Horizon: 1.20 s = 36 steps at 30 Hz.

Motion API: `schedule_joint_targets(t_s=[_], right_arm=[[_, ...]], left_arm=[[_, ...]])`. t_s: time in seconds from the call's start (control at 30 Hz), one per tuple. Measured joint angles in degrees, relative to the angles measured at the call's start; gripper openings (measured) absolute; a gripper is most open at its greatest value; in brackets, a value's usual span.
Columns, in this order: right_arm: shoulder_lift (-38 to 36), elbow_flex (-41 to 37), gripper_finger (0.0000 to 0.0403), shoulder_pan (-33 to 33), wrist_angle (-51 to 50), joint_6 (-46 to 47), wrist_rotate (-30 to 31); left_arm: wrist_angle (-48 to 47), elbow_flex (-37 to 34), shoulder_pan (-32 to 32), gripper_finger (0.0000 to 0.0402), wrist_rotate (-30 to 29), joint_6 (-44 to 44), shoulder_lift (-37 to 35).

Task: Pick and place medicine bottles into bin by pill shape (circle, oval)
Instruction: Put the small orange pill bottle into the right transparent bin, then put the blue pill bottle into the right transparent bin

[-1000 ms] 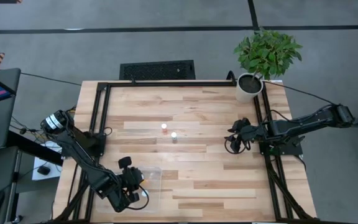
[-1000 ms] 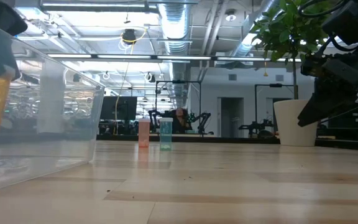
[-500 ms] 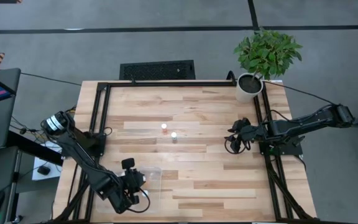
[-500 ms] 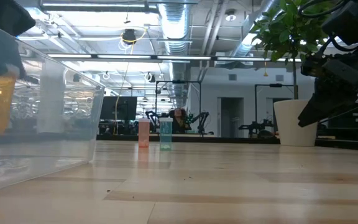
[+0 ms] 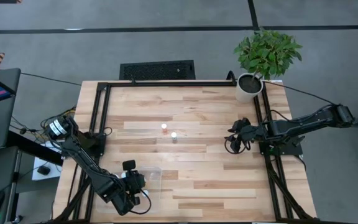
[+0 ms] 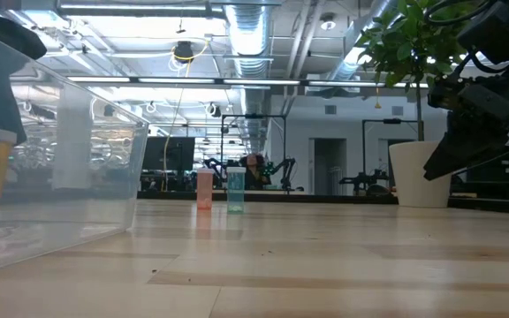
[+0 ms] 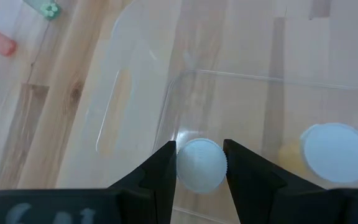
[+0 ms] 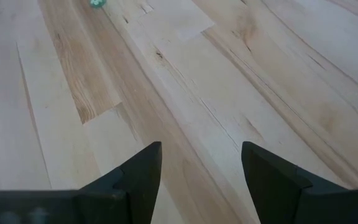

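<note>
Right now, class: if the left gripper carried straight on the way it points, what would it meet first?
Probably the bin floor: the left gripper, shut on a white-capped bottle, points down into it; depth is unclear. Another bottle stands beside.

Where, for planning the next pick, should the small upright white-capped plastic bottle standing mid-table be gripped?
Likely from straight above: the white-capped bottle stands upright, cap up. Close on its round sides just under the cap, with the fingers placed so neither enters the gap to the pinkish bottle close beside it.
</note>
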Motion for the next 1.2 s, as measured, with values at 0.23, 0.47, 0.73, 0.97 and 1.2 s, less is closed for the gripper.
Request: schedule_joint_targets(t_s=[0.23, 0.47, 0.73, 0.97, 1.2], right_arm=[[0.0, 0.0, 0.0234, 0.0, 0.0, 0.0, 0.0], [0.0, 0.0, 0.0234, 0.0, 0.0, 0.0, 0.0], [0.0, 0.0, 0.0234, 0.0, 0.0, 0.0, 0.0], [0.0, 0.0, 0.0234, 0.0, 0.0, -0.1, 0.0], [0.0, 0.0, 0.0234, 0.0, 0.0, -0.1, 0.0]], left_arm=[[0.0, 0.0, 0.0, 0.0117, 0.0, -0.7, 0.0], [0.3, 0.0, 0.0, 0.0117, 0.0, -0.7, 0.0], [0.6, 0.0, 0.0, 0.0166, 0.5, -1.6, 0.0], [0.6, 0.0, 0.0, 0.0202, 1.7, -2.1, 0.0], [0.6, 0.0, 0.0, 0.0217, 1.7, -2.5, 0.0]])
